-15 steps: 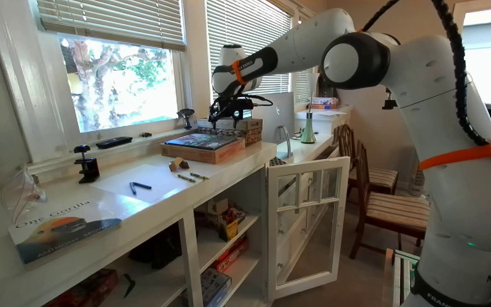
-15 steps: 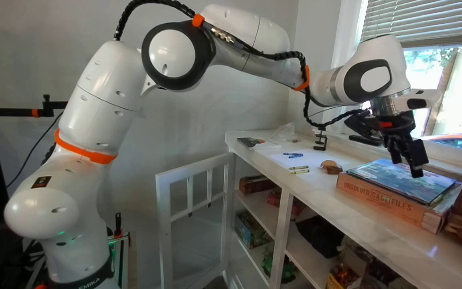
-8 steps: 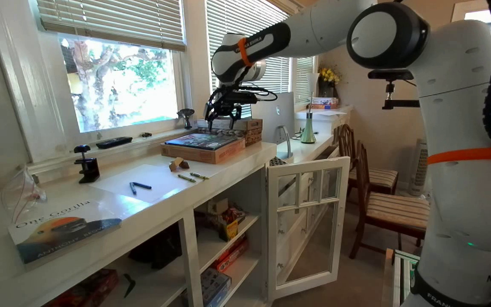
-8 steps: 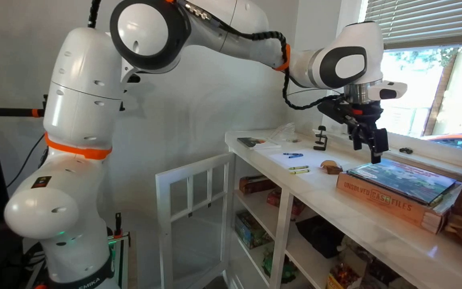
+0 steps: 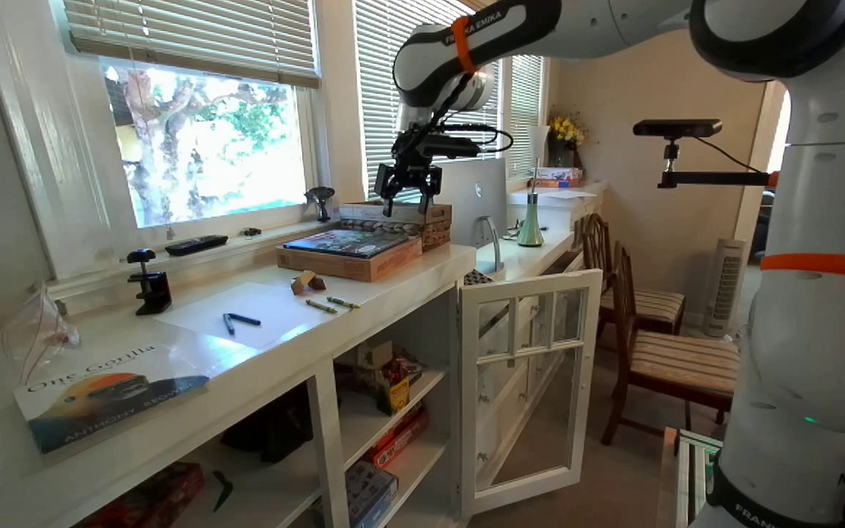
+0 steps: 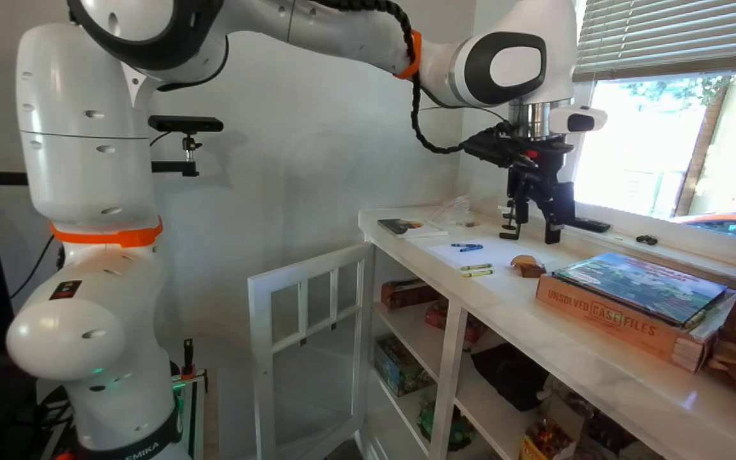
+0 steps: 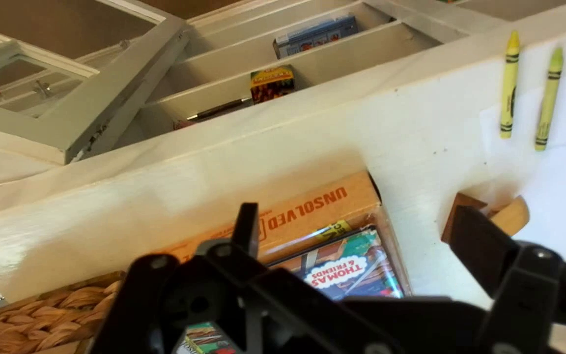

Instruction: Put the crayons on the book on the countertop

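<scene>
Two blue crayons (image 5: 245, 320) (image 6: 470, 248) and two yellow-green crayons (image 5: 321, 306) (image 6: 477, 273) lie on the pale countertop (image 5: 422, 273) (image 6: 515, 313) in both exterior views. The yellow-green pair (image 7: 509, 93) shows at the wrist view's upper right. The book (image 5: 347, 242) (image 6: 646, 284), with a teal-blue Thomas & Friends cover, lies on an orange-brown box (image 5: 371, 268); its corner (image 7: 337, 270) shows in the wrist view. My gripper (image 5: 406, 210) (image 6: 537, 231) is open and empty, in the air above the countertop. In the wrist view its fingers (image 7: 354, 211) stand wide apart.
A small brown block (image 5: 307, 282) (image 6: 527, 265) lies between crayons and box. A woven basket (image 5: 433, 227) stands beside the box. A One Gorilla book (image 5: 111, 396), a black clamp (image 5: 150, 286) and a plastic bag (image 5: 37, 334) are also there. A framed door (image 5: 529, 389) stands open.
The arm has drawn back. The gripper has shifted left, away from above the book, in an exterior view and slightly right in another, and hangs more upright. The crayons and book have not moved.
</scene>
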`<move>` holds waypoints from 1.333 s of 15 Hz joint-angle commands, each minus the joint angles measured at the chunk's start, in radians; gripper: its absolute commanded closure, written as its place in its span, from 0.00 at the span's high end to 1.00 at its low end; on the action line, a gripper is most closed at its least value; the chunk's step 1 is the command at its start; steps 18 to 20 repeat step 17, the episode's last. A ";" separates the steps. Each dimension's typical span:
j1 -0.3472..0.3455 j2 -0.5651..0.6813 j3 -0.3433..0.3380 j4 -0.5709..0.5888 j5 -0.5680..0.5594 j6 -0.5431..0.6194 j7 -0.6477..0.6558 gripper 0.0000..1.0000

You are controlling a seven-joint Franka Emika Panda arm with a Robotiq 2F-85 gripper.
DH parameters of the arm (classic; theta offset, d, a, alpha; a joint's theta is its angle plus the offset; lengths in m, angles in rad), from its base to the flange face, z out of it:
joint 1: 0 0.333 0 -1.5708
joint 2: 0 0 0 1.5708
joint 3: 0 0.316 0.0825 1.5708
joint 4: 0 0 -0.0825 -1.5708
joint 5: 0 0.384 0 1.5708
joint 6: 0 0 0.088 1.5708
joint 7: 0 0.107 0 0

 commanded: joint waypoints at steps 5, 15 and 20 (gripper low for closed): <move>0.007 -0.109 0.009 -0.135 0.021 -0.019 -0.061 1.00; 0.014 -0.079 0.024 -0.119 0.000 -0.020 -0.041 1.00; 0.014 -0.079 0.024 -0.119 0.000 -0.019 -0.041 1.00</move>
